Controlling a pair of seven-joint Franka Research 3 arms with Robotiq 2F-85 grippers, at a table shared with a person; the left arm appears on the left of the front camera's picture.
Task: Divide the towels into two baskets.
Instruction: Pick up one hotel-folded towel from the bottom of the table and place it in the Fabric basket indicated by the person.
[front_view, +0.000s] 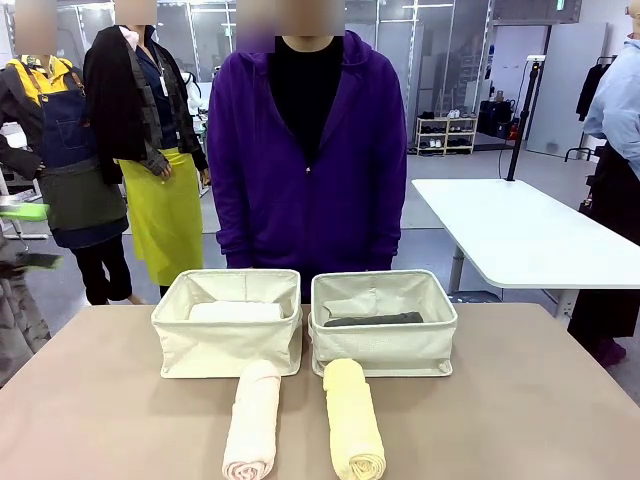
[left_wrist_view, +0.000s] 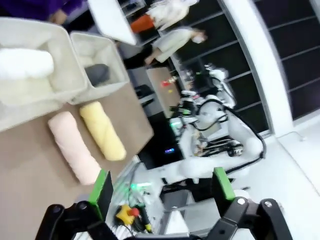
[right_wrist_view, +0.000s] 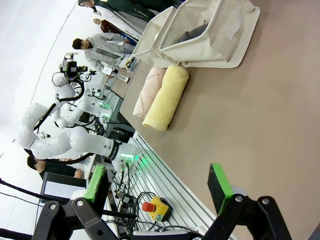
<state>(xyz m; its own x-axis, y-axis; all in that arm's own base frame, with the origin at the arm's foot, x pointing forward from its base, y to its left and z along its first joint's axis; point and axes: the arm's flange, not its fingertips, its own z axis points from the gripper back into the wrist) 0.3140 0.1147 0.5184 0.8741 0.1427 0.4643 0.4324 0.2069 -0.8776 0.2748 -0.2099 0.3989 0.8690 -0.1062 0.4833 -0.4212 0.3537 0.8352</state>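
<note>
Front view | person (front_view: 305, 150) behind baskets (front_view: 225, 350) | white table (front_view: 520, 235) far right

Brown desk (front_view: 540, 400), person in a purple hooded jacket (front_view: 305, 150) standing at its far side, white table (front_view: 520, 235) behind on the right, low shelf rack (front_view: 446, 135) far back, yellow box with red button (right_wrist_view: 156, 208) beside the desk edge
</note>
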